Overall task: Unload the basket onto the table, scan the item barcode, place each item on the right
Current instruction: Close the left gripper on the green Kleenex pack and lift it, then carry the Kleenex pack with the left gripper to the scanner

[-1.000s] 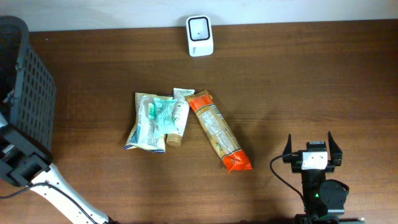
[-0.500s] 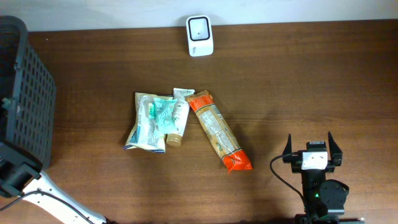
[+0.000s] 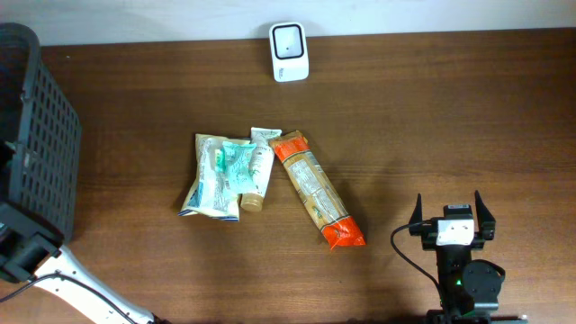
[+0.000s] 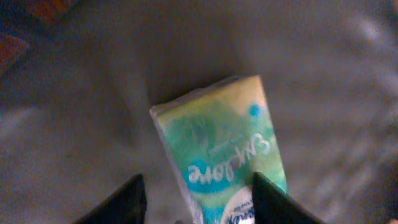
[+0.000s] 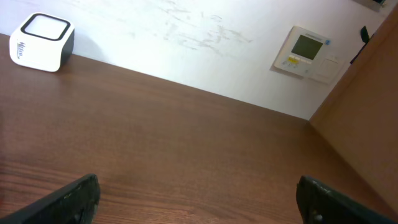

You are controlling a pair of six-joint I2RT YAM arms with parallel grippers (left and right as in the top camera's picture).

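In the left wrist view a green and teal packet (image 4: 221, 146) lies on a grey surface, blurred. My left gripper (image 4: 199, 190) hangs over it, open, with its dark fingers (image 4: 127, 202) either side of the packet's near end. The left finger stands apart from the packet. On the table, the white barcode scanner (image 3: 289, 51) stands at the back edge and shows again in the right wrist view (image 5: 41, 42). My right gripper (image 3: 453, 212) rests open at the front right, with nothing between its fingers (image 5: 74, 196).
A dark mesh basket (image 3: 40, 135) stands at the far left, with my left arm (image 3: 27, 252) beside it. Mid-table lie green packets (image 3: 216, 175), a white tube (image 3: 259, 166) and a long orange pack (image 3: 317, 191).
My left arm has shifted a little down beside the basket. The items on the table and my right arm have not moved.
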